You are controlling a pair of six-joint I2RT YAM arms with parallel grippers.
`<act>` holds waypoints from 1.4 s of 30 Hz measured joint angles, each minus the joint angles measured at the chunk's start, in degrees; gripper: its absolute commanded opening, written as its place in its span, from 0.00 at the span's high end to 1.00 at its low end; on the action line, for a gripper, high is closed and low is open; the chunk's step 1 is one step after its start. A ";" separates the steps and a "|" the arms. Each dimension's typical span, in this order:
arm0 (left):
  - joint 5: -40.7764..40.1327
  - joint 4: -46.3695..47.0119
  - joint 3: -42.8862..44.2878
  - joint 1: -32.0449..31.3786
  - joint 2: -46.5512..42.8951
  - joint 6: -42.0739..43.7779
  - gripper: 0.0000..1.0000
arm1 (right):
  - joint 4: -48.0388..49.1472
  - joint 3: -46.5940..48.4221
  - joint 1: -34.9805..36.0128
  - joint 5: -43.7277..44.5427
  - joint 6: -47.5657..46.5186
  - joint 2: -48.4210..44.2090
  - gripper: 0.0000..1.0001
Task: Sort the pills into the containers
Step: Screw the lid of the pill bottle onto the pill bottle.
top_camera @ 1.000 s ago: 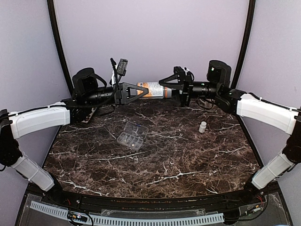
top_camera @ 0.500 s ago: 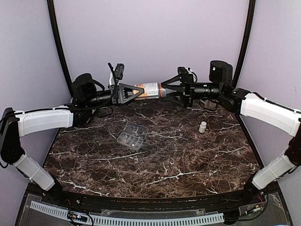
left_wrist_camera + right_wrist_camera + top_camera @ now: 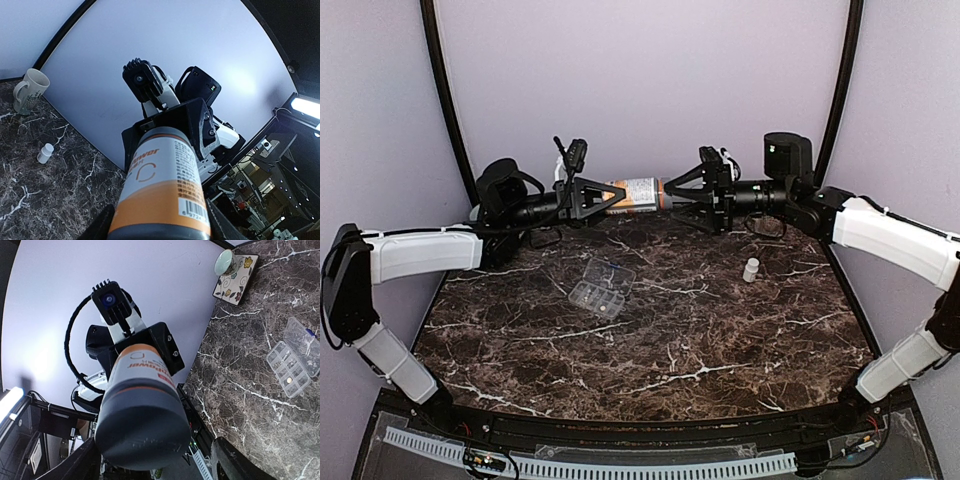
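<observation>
Top external: one bottle (image 3: 640, 191) at twelve o'clock, clamped in my left gripper (image 3: 618, 195); my right gripper (image 3: 680, 196) stands wide around its other end. One organizer box (image 3: 601, 287) lies open at ten o'clock, one vial (image 3: 751, 269) at two.

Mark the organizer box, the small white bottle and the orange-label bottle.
organizer box (image 3: 597, 296): top external view, on its compartment tray.
small white bottle (image 3: 750, 271): top external view, on its body.
orange-label bottle (image 3: 165, 185): left wrist view, on its label.
</observation>
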 measured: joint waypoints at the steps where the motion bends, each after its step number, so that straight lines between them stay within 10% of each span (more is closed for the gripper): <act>1: 0.15 0.42 0.02 0.24 0.11 -0.35 1.00 | -0.39 0.00 0.00 0.07 -0.52 -0.02 0.16; 22: 6.78 17.14 0.13 1.18 10.38 -21.77 1.00 | -25.09 9.42 3.74 17.90 -39.39 -5.88 0.14; 42: 15.54 36.54 5.97 1.25 17.18 -46.88 1.00 | -25.16 2.56 9.11 29.90 -65.42 -9.66 0.13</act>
